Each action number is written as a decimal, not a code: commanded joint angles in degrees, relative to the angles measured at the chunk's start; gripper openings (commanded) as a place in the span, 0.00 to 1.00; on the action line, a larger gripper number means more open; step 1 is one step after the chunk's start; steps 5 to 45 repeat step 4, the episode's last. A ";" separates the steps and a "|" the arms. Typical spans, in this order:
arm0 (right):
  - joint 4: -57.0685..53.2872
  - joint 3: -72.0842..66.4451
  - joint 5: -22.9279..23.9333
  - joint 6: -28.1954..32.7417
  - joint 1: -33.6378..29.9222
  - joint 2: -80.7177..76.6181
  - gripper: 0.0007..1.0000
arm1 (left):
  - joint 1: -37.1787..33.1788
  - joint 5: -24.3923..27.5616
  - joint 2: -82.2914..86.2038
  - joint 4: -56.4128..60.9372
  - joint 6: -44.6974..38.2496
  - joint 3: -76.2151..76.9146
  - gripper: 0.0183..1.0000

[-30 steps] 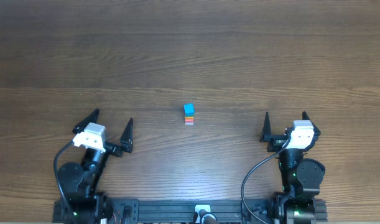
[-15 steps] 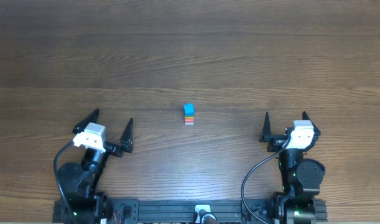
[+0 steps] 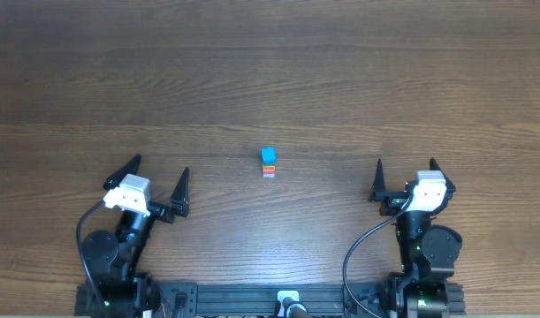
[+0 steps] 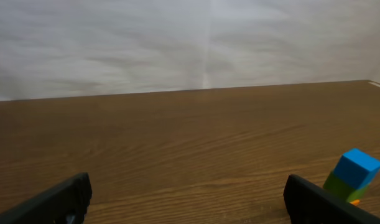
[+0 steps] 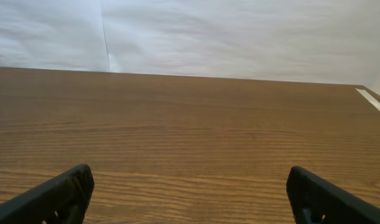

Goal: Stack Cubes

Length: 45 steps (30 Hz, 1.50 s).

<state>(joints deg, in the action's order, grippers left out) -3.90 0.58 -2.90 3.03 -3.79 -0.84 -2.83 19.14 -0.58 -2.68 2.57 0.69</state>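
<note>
Between left fingers (image 3: 126, 168) and right fingers (image 3: 376, 181) stands the cube stack (image 3: 269, 162).

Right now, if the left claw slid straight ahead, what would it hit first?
Probably nothing: ahead of the left gripper lies only bare table up to its far edge. The cube stack stands off to its right, seemingly outside its path, though depth is hard to judge.

One table (image 3: 270, 71), one stack of cubes (image 3: 268, 162) at least three high, one left arm (image 3: 126, 212), one right arm (image 3: 422, 212)
</note>
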 commanded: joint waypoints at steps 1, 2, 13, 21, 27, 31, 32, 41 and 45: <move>-0.20 -0.28 0.39 -0.37 -0.46 0.57 0.99 | -0.35 0.55 0.31 0.09 -0.83 -0.35 1.00; -0.22 -0.28 0.37 -0.37 -0.46 0.55 0.99 | -0.35 0.55 0.31 0.09 -0.83 -0.35 1.00; -0.22 -0.28 0.37 -0.37 -0.46 0.55 0.99 | -0.35 0.55 0.31 0.09 -0.83 -0.35 1.00; -0.22 -0.28 0.37 -0.37 -0.46 0.55 0.99 | -0.35 0.55 0.31 0.09 -0.83 -0.35 1.00; -0.22 -0.28 0.37 -0.37 -0.46 0.55 0.99 | -0.35 0.55 0.31 0.09 -0.83 -0.35 1.00; -0.22 -0.28 0.37 -0.37 -0.46 0.55 0.99 | -0.35 0.55 0.31 0.09 -0.83 -0.35 1.00; -0.22 -0.28 0.37 -0.37 -0.46 0.55 0.99 | -0.35 0.55 0.31 0.09 -0.83 -0.35 1.00; -0.22 -0.28 0.37 -0.37 -0.46 0.55 0.99 | -0.35 0.55 0.31 0.09 -0.83 -0.35 1.00; -0.22 -0.28 0.37 -0.37 -0.46 0.55 0.99 | -0.35 0.55 0.31 0.09 -0.83 -0.35 1.00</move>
